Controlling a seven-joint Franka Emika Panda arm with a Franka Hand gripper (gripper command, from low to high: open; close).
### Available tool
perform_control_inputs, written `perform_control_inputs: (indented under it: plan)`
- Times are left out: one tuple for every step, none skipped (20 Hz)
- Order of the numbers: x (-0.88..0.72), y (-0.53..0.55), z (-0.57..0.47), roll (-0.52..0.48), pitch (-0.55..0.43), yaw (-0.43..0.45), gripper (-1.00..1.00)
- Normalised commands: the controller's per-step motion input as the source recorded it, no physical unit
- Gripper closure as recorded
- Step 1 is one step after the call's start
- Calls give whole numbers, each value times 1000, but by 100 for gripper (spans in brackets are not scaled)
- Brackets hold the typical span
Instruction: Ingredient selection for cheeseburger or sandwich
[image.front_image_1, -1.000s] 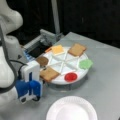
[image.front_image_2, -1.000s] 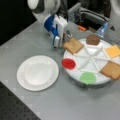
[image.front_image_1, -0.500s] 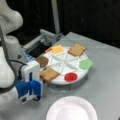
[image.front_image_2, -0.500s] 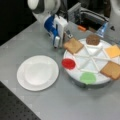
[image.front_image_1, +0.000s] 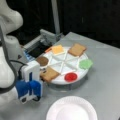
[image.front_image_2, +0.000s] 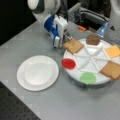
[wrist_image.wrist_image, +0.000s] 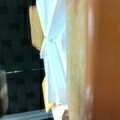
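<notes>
Your white-and-blue gripper (image.front_image_2: 65, 39) sits at the divided white tray's (image.front_image_2: 82, 81) rim, touching the near tan-brown square bread slice (image.front_image_2: 73, 46); whether its jaws have clamped it, you cannot tell; the white round plate (image.front_image_2: 37, 72) holds nothing

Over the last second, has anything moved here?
The gripper's jaws have begun to close. The gripper stays at the edge of the nearest bread slice on the divided tray. The patty, cheese, other bread slice and the white plate, with nothing on it, are where they were.
</notes>
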Motion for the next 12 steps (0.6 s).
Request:
perform_control_inputs:
  plan:
    - [334, -332, -331, 285, -156, 210, 100]
    - [335, -333, -333, 286, -155, 211, 100]
    - [337, -333, -336, 285, -153, 210, 100]
    - [339, -336, -338, 289, -154, 213, 100]
    - [342, -340, -340, 292, -153, 215, 100]
    - [342, -343, -336, 294, -150, 216, 100]
    - [341, -343, -331, 295, -150, 217, 100]
    - [339, -349, -329, 301, -144, 220, 100]
    - [337, -358, -329, 304, -140, 222, 100]
    - [333, -370, -325, 309, -135, 226, 100]
    - [330, -376, -323, 311, -133, 227, 100]
    - [327, -388, -317, 319, -126, 233, 100]
